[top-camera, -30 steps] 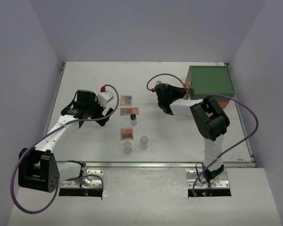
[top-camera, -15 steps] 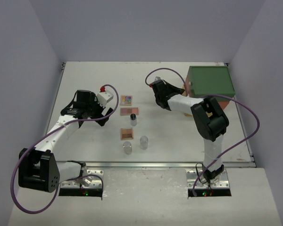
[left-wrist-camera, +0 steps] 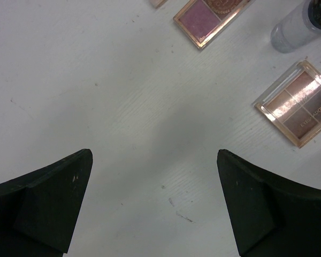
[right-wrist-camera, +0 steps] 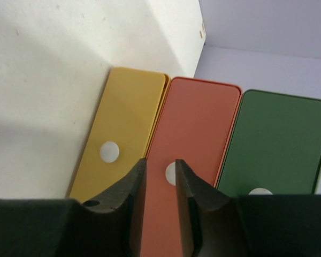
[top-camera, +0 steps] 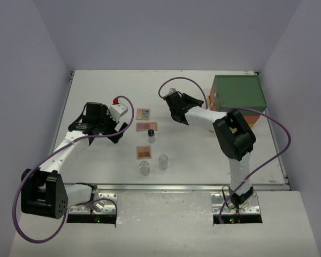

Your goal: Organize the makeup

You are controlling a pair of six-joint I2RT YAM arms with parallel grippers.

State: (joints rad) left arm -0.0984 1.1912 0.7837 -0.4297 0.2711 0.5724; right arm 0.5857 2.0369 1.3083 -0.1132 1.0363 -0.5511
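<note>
Left gripper (left-wrist-camera: 154, 153) hangs wide apart over the table (left-wrist-camera: 96, 80); pink palette (left-wrist-camera: 206, 19), black-capped bottle (left-wrist-camera: 294, 29) and brown palette (left-wrist-camera: 296, 101) lie ahead to its right. Right gripper (right-wrist-camera: 160, 161), fingers narrowly apart and empty, faces the orange drawer (right-wrist-camera: 195, 123).

Arms (top-camera: 64, 150) white w/ blk joints (top-camera: 41, 193), purple cables (top-camera: 184, 78), blk fingers (left-wrist-camera: 37, 203).

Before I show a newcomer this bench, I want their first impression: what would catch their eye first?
The green-topped box at far right, its coloured drawer fronts filling the right wrist view. Then the makeup clustered in the middle, with the left gripper wide open near two palettes.
</note>
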